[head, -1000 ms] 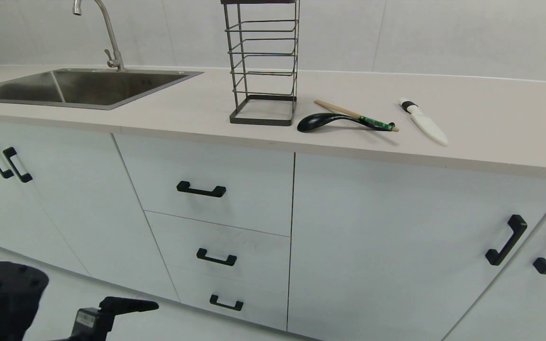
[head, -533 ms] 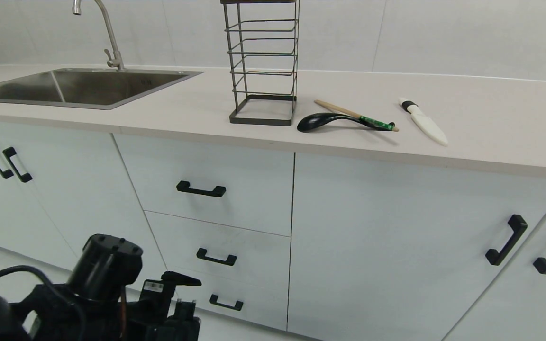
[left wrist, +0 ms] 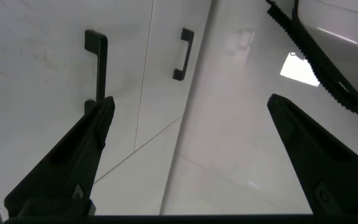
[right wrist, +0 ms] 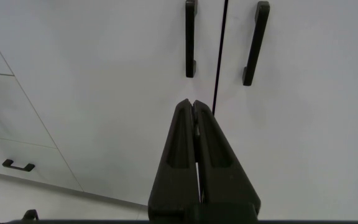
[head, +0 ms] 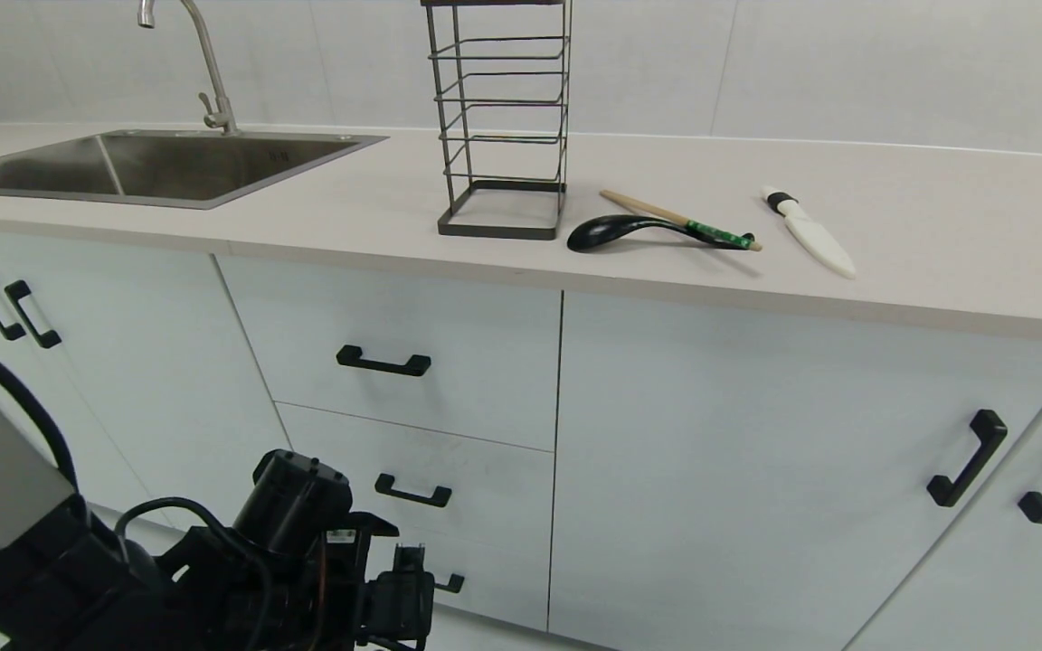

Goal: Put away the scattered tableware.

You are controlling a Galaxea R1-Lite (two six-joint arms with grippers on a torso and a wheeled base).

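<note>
Left gripper (left wrist: 190,102) low before the white drawer stack (head: 412,425), fingers spread wide with nothing between them. Left arm (head: 213,570) in from the lower left corner of the head view, cabled wrist turned toward the drawers, gripper close to the bottom drawer handle (head: 450,583). Right gripper (right wrist: 193,106) with fingers pressed flat together, holding nothing, pointed at a white cabinet front near a pair of black door handles (right wrist: 191,37). Up on the pale countertop (head: 304,226), well apart from both grippers, the scattered tableware: black spoon (head: 616,232) just right of the wire rack (head: 503,117), bowl end nearest the rack; wooden chopsticks (head: 657,214) angled behind it, meeting the spoon's handle at their green-banded end; white knife (head: 809,231) with a black collar farther right, apart from the other two. Rack upright near the counter's middle. Steel sink (head: 159,167) and curved faucet (head: 204,68) off to the left.
</note>
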